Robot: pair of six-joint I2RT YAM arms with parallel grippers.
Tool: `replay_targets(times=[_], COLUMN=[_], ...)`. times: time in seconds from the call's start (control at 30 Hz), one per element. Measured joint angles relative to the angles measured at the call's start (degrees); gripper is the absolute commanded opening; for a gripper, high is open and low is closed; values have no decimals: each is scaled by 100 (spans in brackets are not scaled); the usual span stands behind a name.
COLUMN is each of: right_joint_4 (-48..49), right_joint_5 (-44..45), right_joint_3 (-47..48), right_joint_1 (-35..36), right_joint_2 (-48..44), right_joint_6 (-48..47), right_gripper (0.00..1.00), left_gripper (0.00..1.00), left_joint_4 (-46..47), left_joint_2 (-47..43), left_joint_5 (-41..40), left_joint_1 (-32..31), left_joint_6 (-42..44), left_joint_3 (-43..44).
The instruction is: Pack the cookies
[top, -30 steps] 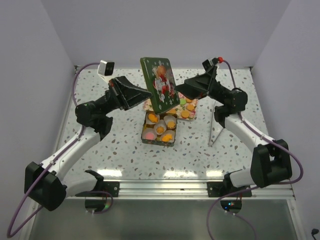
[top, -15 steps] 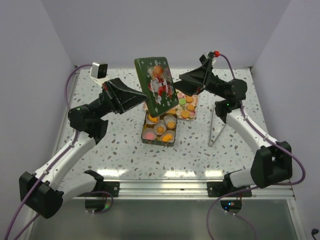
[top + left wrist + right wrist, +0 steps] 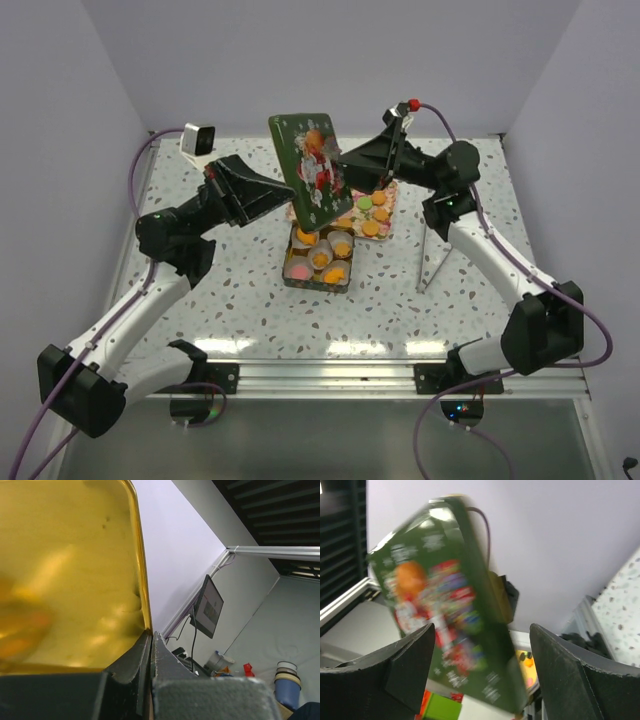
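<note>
The left gripper [image 3: 151, 636] is pinching the rim of the tin lid [image 3: 70, 570] between nearly shut jaws. The right gripper [image 3: 482, 630] is gaping wide, the lid just ahead of it.

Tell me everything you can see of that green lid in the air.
The lid is a metal-looking rounded rectangle, dark green with a red and orange picture outside, gold inside. It stands nearly upright above the open tin. The left gripper has its fingers shut on one edge; the right gripper is open beside it.
</note>
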Motion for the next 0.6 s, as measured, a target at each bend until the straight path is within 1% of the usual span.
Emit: replay_targets(times=[0.07,0.17,0.23,0.33,0.43,0.6], right_joint_4=[-721,-1410,-1602,-1641,-1252,319], right_joint_5=[9,31,37,37,33,35], right_joint_3=[181,413,498,538,518,352], right_joint_1=[22,33,33,33,35,33], right_joint_2=[-24,-28,-26,-26,4,101], right_joint_6=[-483,-977,-1126,-1150,-815,350], right_gripper=[80,80,79,78,77,75], left_gripper=[0,0,0,0,0,0], left_joint_4=[-63,-203,-284,-356,-378,-304], left_joint_2=[7,-4,-26,-87,-162,-205], left_joint_5=[-4,-2,-4,-4,-4,-7], left_joint_1=[0,0,0,0,0,-2], left_joint_6=[2,59,101,129,151,146], left_joint_3=[11,33,33,33,33,33])
